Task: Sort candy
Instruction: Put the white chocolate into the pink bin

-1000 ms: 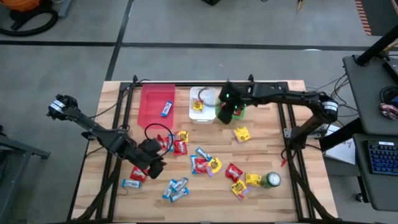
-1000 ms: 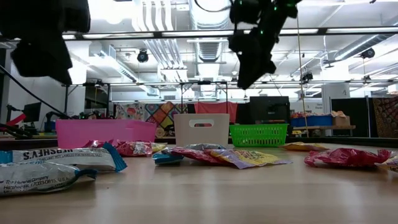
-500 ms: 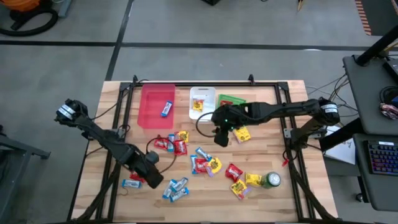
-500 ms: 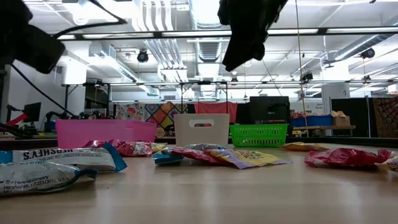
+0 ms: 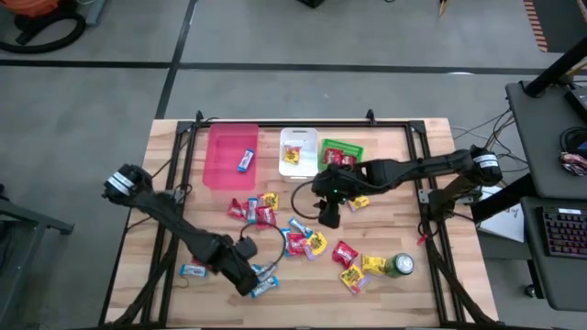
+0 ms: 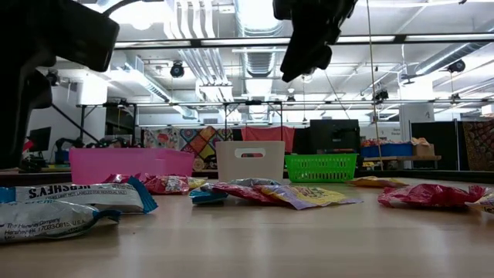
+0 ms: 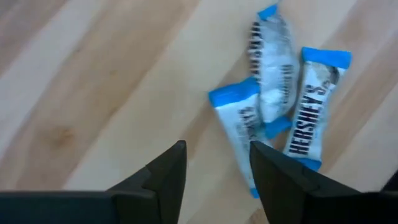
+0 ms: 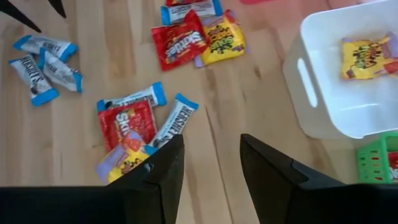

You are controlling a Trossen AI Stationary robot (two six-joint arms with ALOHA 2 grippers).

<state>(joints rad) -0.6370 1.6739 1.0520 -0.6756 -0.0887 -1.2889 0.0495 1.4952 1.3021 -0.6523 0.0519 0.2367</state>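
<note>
Left gripper (image 7: 212, 171), fingers parted and empty, hovers just short of three blue-and-silver bars (image 7: 273, 99) clustered at the table's front-left, their long axes running roughly along its approach, nearer it than the right gripper (image 5: 328, 213).

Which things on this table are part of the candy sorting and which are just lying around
Job:
candy loose on the table
pink bin, one blue bar inside
white bin, yellow packet inside
green bin, red packets inside
left gripper, open over blue bars
right gripper, open

Lying about:
green can
</note>
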